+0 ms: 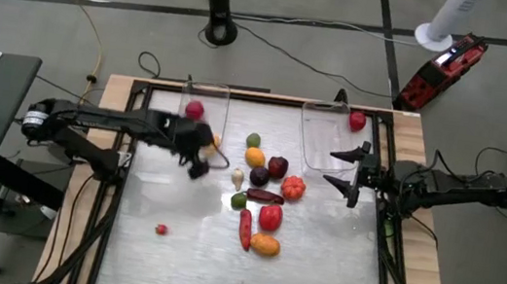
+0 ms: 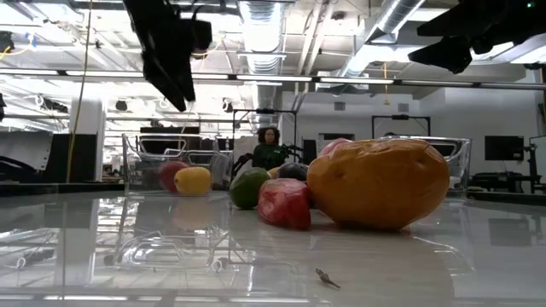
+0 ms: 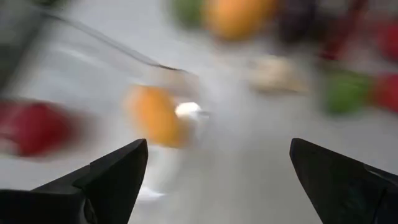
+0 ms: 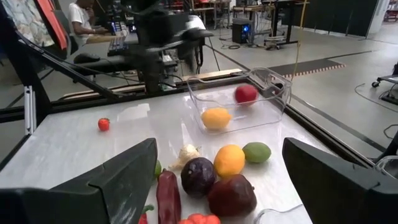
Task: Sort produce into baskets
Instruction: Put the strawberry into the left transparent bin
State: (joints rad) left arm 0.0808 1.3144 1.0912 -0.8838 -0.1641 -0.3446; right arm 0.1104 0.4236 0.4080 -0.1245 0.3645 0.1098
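The produce lies mostly in a loose cluster [image 1: 261, 194] near the middle of the desk [image 1: 168, 268], about ten pieces close together: a green round one, an orange one, dark purple ones, a white one, a red tomato-like piece, a long dark chili, a long red chili [image 1: 244, 227] and a large orange piece [image 1: 264, 246] at the near end. One small red piece [image 1: 161, 230] sits alone, well apart, toward the near left part of the desk. Two clear baskets stand along the far edge: the left basket [image 1: 223, 99] holds a red piece [image 1: 195, 110] and a yellow one [image 4: 216, 117], two in all, and the right basket [image 1: 317, 141] is empty, with one red piece [image 1: 357, 121] just outside its far right corner. The left arm reaches in from the left edge, stretched level across the desk, its left pincer [image 1: 201, 155] hovering over the near end of the left basket with fingers spread wide and grasping nothing. The right arm comes in from the right edge, its right pincer [image 1: 343, 170] hanging just beside the near right corner of the right basket, fingers parted and empty, pointed toward the cluster. The near half of the desk is mostly bare, giving open room on both sides of the cluster.
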